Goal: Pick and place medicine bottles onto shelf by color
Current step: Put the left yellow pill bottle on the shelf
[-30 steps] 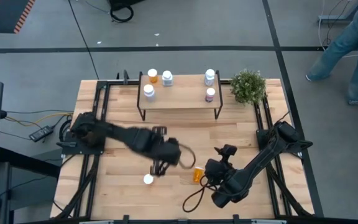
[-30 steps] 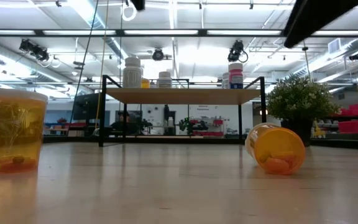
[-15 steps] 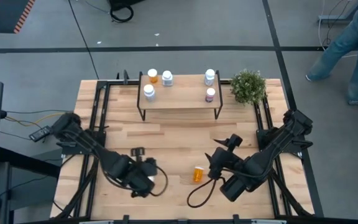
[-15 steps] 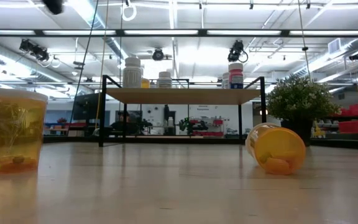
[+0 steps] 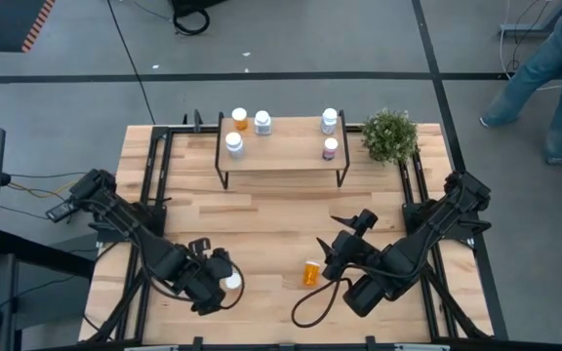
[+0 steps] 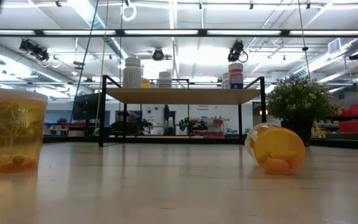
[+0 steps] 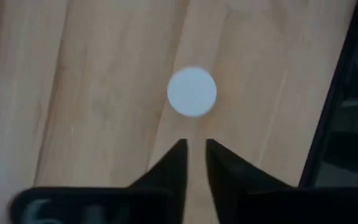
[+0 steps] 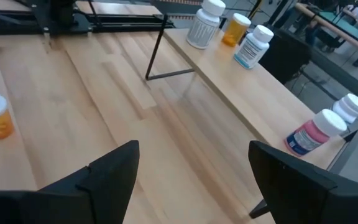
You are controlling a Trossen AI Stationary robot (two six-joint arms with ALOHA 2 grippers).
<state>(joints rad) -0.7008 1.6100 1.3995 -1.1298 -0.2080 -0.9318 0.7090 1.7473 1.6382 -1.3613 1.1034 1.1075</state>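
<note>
Upright orange bottle [image 5: 230, 282] near worktop's front-left edge; lying orange bottle [image 5: 310, 272] front-centre. Shelf [image 5: 291, 153] at back edge already carrying five. Left gripper [image 7: 193, 147] hovering above white cap, jaws narrow, gap beginning to show, having swung over from mid-table. Right gripper [image 8: 191, 163] retreated, jaws wide, empty.

Grey concrete floor [image 5: 320, 44] w/ black tape lines; ceiling strip lights [image 6: 166, 32].

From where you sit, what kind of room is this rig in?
Likely a large lab or workshop hall: bare concrete floor marked with dark tape lines, strip lights on an open ceiling, and stocked racks beyond the slatted table.
</note>
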